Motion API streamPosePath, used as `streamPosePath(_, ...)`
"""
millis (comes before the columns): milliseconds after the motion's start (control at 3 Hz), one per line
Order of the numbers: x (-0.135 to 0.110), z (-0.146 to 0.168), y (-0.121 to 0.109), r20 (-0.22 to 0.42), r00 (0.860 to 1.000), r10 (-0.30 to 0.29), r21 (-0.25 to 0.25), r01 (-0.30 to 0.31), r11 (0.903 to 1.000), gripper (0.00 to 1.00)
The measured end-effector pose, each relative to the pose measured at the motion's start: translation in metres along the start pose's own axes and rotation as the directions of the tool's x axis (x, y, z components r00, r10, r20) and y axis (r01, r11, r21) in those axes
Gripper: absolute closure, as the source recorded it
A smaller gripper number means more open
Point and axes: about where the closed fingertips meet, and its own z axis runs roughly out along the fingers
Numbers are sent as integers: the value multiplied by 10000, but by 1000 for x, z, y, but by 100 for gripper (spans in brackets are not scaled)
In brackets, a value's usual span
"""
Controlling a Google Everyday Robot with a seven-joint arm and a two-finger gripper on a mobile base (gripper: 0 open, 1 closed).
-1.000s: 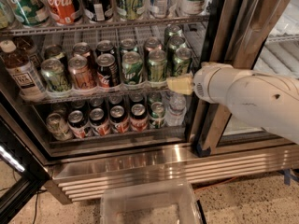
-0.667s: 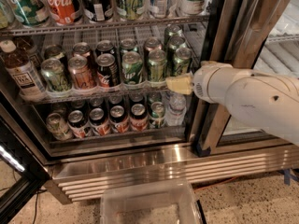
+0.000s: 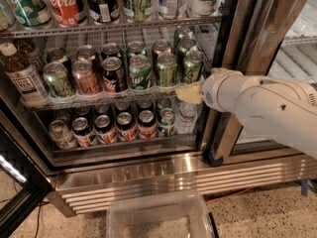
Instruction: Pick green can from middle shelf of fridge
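**In the fridge [image 3: 148,175] — a short reach up and in**

At the right end of the middle shelf [image 3: 99,98], front row, the green can [image 3: 192,66] stands upright. The gripper [image 3: 188,93] hangs just below and in front of it, level with the shelf's front rail — whether it is wide or narrow cannot be told. Another dark green can [image 3: 166,69] crowds its left side, and the "UP" can [image 3: 140,71] stands beyond.

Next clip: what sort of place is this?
Probably an office kitchen or shop corner: a glass-door display fridge with a steel base, wire shelves packed with drink cans, speckled floor. The gripper sits at the right end of the middle shelf.
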Motion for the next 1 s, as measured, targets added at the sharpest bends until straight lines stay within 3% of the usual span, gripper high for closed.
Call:
streamPosePath(667,-10,-6,3,393,9992,-80,88,76,9999,22)
streamPosePath(1000,-10,1,9,422,9991,-38,-47,41,10000,41)
